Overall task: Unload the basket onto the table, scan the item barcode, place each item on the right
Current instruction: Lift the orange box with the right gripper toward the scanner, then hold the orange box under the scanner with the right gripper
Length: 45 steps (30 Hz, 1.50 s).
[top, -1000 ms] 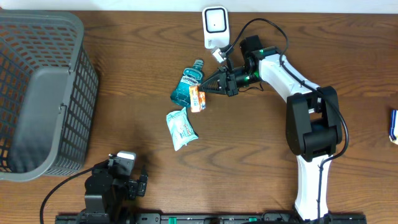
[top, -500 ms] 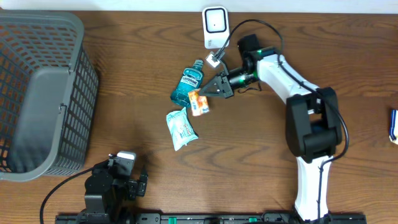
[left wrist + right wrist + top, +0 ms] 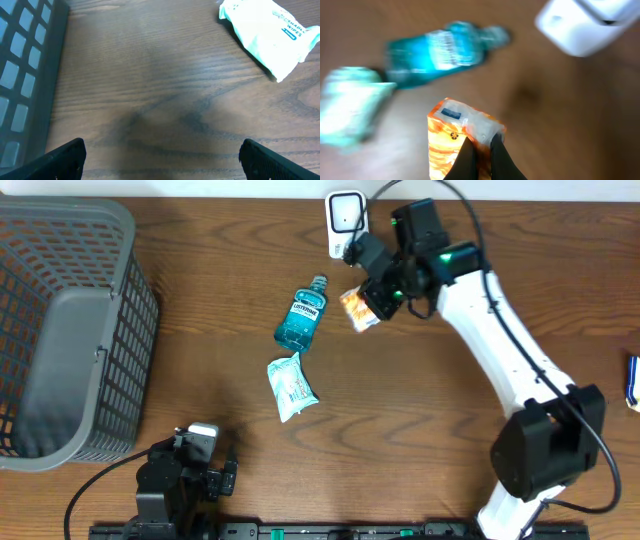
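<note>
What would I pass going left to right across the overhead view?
Grey basket → mouthwash bottle → orange packet → blue item at the right edge. The wipes pack overlaps the bottle and the scanner overlaps the packet, so both are left out.

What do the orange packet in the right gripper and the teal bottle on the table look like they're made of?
Orange packet: probably thin plastic film; it looks glossy and crinkled, with a pale shiny patch near the top.
Teal bottle: likely translucent hard plastic; the body is evenly tinted, with a printed label that could be paper or film.
</note>
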Each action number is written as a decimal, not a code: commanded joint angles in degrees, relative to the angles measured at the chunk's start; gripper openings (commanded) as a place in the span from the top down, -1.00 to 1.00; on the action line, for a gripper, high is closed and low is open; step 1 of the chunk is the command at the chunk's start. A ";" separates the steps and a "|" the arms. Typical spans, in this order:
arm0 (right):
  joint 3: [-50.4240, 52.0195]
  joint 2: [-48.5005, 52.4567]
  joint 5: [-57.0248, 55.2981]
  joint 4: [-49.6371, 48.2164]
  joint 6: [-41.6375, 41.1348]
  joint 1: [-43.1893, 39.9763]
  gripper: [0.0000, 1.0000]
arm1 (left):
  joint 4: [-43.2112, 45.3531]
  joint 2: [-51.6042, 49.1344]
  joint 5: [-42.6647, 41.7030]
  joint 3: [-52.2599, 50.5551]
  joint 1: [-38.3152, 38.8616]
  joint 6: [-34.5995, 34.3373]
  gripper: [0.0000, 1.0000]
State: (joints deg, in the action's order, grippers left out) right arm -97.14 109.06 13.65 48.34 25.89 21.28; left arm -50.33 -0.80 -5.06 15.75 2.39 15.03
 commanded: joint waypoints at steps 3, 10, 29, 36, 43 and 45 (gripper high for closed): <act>0.11 1.68 -22.84 -6.19 -0.55 1.40 0.98 | -1.90 0.17 -0.33 -0.68 -0.20 -0.11 -0.96; 0.11 2.14 -23.76 -16.46 -0.09 1.42 0.97 | -1.90 0.17 -0.33 -0.68 -0.20 -0.11 -0.96; 0.07 10.45 -38.97 -52.30 20.72 5.44 0.98 | -1.90 0.17 -0.33 -0.68 -0.20 -0.11 -0.96; 0.02 16.55 -42.34 -62.99 31.26 6.62 0.98 | -1.90 0.17 -0.33 -0.68 -0.20 -0.11 -0.96; -2.12 23.67 -43.74 -69.02 39.74 6.69 0.98 | -1.90 0.17 -0.33 -0.68 -0.20 -0.11 -0.96; -3.89 26.25 -43.78 -69.53 42.23 6.86 0.98 | -1.90 0.17 -0.33 -0.68 -0.20 -0.11 -0.96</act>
State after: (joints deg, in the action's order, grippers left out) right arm -97.93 132.11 -28.62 -20.53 61.87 27.88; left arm -50.33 -0.80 -5.06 15.75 2.39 15.03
